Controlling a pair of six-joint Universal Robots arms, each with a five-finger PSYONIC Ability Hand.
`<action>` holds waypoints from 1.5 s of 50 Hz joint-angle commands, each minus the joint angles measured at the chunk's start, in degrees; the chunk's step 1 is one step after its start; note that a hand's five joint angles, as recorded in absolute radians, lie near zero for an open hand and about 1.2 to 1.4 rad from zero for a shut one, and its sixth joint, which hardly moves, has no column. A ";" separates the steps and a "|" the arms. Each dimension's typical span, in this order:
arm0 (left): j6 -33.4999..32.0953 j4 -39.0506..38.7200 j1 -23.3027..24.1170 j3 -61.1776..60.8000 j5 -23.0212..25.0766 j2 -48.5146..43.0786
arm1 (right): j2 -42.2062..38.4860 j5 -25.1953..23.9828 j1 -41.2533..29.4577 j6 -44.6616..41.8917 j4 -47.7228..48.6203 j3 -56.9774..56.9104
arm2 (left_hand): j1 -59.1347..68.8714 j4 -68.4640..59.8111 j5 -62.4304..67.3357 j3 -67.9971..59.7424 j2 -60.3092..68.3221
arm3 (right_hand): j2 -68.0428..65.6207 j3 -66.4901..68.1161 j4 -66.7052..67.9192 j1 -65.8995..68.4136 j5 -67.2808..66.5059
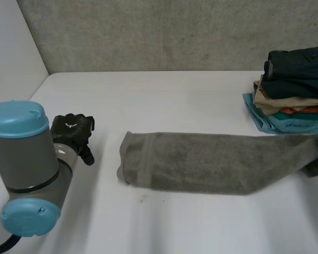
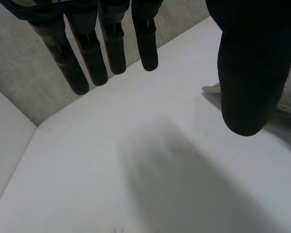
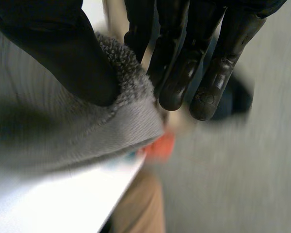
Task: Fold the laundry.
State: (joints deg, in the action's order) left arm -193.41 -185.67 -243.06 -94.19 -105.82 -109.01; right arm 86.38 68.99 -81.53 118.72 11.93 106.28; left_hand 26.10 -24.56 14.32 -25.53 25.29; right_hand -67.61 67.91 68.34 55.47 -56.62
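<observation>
One towel [image 1: 201, 161] is mid-fold: it's a long grey strip across the table [image 1: 148, 100], one end lying near the left hand [image 1: 71, 132], the other raised just in front of the stack of folded clothes [image 1: 294, 90]. Next move prob. calls for carrying that raised end over to the flat one w/o the layers slipping. Right hand [image 3: 184, 77] pinches the towel's end btwn thumb & fingers; left hand hovers apart from the towel, fingers straight, thumb spread, holding nothing.
</observation>
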 commanded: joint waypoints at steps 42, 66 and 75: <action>0.14 -0.66 8.83 4.54 7.56 -3.75 | -18.18 1.16 -29.58 38.17 -14.04 -9.36 | -3.44 1.90 -1.66 2.87 -2.63 | 57.61 -57.91 -58.34 -45.47 56.62; -0.57 -0.22 9.18 3.75 1.58 -6.49 | -10.89 1.68 -23.50 30.80 -3.40 2.87 | -3.94 2.41 -2.16 3.38 -3.13 | -12.39 12.09 11.66 24.53 -13.38; 0.14 -0.22 8.83 0.50 1.49 -2.62 | -5.61 4.65 -20.76 8.65 -10.18 -1.15 | -5.29 3.75 -3.51 4.72 -4.47 | -12.39 12.09 11.66 24.53 -13.38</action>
State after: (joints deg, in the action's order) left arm -193.63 -185.81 -233.98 -91.87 -104.28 -113.71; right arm 78.53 71.19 -102.38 139.77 4.94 109.08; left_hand 22.70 -21.19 10.78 -21.99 21.49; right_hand -67.42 67.69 68.27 53.48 -55.77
